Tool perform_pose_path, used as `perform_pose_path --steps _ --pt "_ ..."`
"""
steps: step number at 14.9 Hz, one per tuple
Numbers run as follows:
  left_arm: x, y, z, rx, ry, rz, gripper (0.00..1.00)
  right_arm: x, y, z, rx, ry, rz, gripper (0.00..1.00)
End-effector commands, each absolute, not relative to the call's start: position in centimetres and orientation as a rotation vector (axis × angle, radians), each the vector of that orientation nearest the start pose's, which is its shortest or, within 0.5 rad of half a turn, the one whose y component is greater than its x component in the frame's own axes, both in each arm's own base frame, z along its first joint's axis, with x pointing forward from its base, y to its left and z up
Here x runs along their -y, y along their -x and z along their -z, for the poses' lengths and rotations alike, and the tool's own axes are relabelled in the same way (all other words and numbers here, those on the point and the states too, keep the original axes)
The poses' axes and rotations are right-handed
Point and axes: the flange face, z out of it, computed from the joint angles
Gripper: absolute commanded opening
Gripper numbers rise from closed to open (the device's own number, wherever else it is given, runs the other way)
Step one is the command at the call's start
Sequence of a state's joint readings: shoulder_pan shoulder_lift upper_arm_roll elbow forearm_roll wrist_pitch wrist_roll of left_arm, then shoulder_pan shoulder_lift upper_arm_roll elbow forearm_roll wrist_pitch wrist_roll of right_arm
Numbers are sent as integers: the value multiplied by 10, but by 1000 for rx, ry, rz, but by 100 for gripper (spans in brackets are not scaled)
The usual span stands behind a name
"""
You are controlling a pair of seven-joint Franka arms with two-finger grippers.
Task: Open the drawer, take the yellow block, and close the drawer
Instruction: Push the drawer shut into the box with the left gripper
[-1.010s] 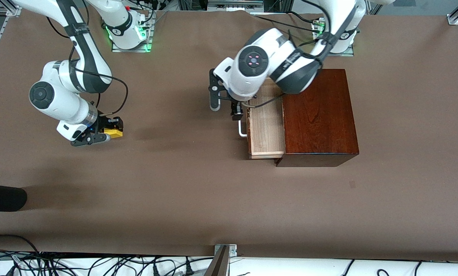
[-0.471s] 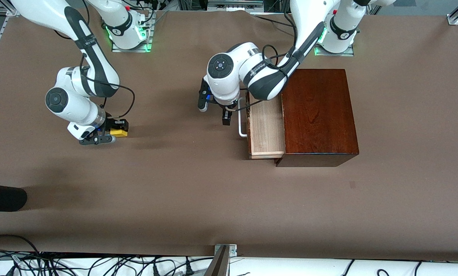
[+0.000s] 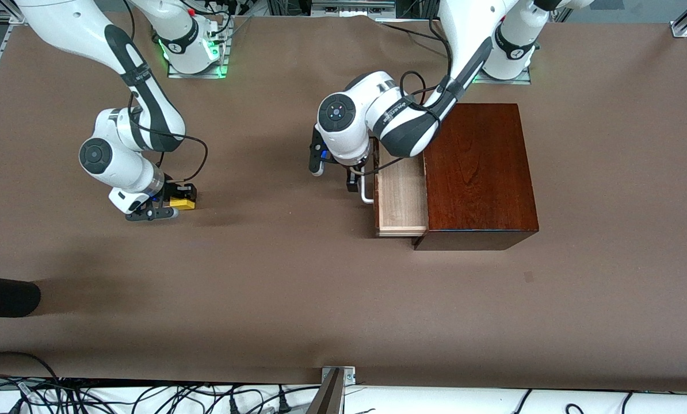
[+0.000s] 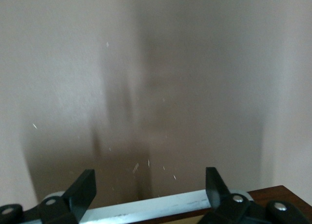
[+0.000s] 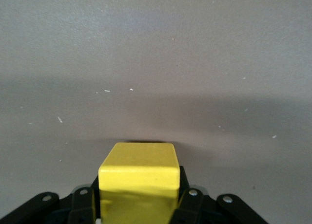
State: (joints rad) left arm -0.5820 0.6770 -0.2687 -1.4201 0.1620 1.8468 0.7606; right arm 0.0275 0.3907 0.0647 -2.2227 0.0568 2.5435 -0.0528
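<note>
The right gripper (image 3: 174, 202) clamps the yellow block (image 5: 138, 181) low over the tabletop (image 3: 263, 287), well clear of the drawer (image 3: 400, 198). The left gripper (image 4: 148, 187), fingers spread, is at the white handle (image 4: 146, 208), likely to push the half-open drawer shut.

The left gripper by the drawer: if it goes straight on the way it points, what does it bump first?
Probably the white handle of the drawer. The left gripper is open, with the bar running across from finger to finger. Past that bar, only brown table shows, though depth is hard to judge.

The left tool (image 3: 357, 185) hangs low at the handle, fingers (image 4: 84, 191) spread wide; the right tool (image 3: 178, 202) is clamped tight, low over the table.
</note>
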Motion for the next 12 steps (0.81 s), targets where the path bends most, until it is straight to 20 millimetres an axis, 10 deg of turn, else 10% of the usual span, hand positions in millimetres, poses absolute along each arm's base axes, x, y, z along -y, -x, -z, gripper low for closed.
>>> perform_pose_path --steps 1,3,5,6,12 --pt "468 -501 -301 -2248 2044 -461 100 -44 -540 -189 136 3094 -84 0" --pt "462 -503 -298 -2225 2002 -490 100 -44 -540 -188 138 3096 -84 12" --pt "444 -515 -291 -2195 2022 -519 100 -43 -541 -189 133 3096 -81 87" --pt "439 -518 -289 -2187 2031 -531 100 -40 -542 -189 131 3096 -81 100" --pt "419 -527 -289 -2147 2057 -587 100 -7 -553 -264 144 3116 -18 100"
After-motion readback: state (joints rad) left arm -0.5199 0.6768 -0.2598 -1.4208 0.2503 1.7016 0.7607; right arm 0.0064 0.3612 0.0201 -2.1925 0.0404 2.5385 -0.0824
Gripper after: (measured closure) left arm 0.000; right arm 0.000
